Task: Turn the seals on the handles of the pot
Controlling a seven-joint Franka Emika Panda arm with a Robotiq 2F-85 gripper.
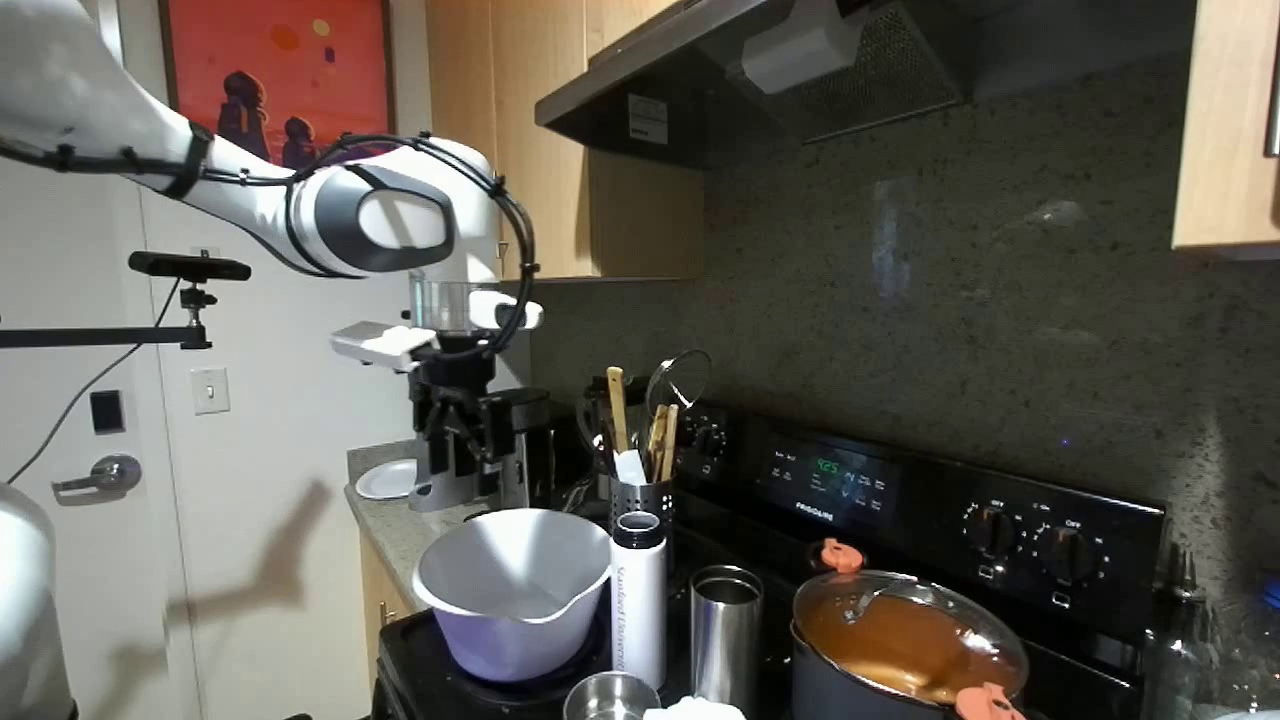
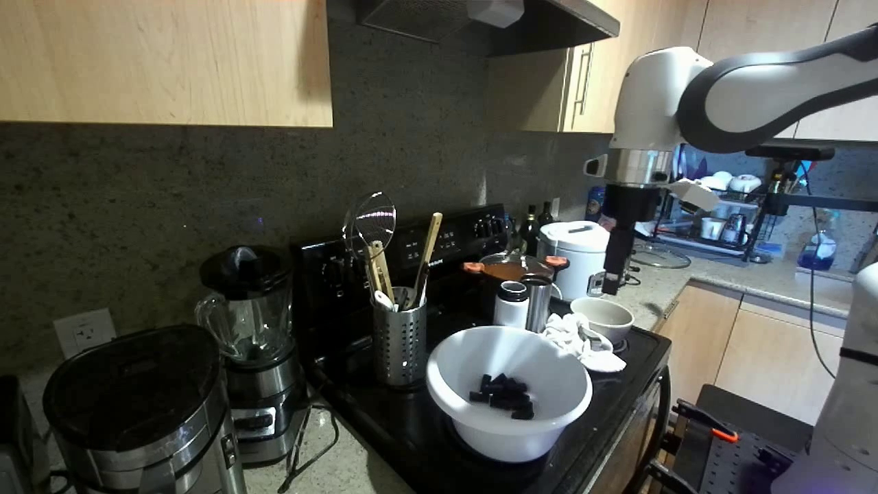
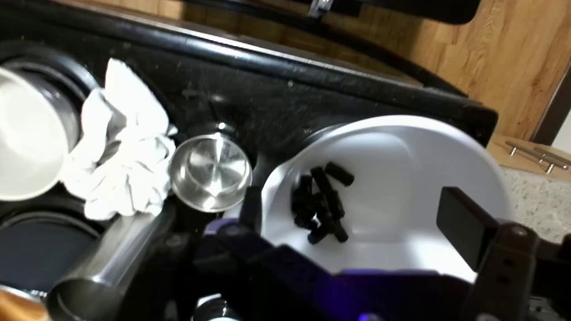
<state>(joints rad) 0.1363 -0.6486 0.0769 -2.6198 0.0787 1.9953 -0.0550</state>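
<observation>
Seals [image 1: 843, 556] are two orange-pink pieces on the opposite handles [image 2: 473, 267] of the pot [image 1: 850, 680], lower right of the frame in an exterior view; can't tell which way they're turned

Black stove [image 3: 200, 98] takes up the lower part of the frame in both exterior views, green digits lit on its panel [image 1: 830, 492]

White robot arm [image 1: 400, 215] spans the upper left of the frame in an exterior view, wrist pointing down

Blender [image 2: 250, 315] at left of the frame in an exterior view

White bowl [image 2: 514, 439] stands on the stove, lower centre of the frame in an exterior view

Pot is dark outside, orange-brown inside, glass lid [image 1: 905, 635] over it

Utensil holder [image 2: 400, 350] upper left of the white bowl in an exterior view, wooden utensils [image 2: 427, 254] and a strainer [image 2: 374, 223] sticking up

Gripper [image 3: 354, 209] is spread wide, fingers [image 3: 464, 227] well apart in the wrist view, one near the centre and one at the right of the frame, white bowl showing between them

White bottle [image 1: 638, 610] upright between the white bowl and the steel tumbler [image 1: 726, 640], lower centre in an exterior view

Cream bowl [image 3: 26, 138] at the left edge in the wrist view, crumpled white cloth [image 3: 129, 169] just right of it, then small steel cup [image 3: 211, 171]

Black pieces [image 3: 330, 196] heaped in the white bowl, centre of the frame in the wrist view
</observation>
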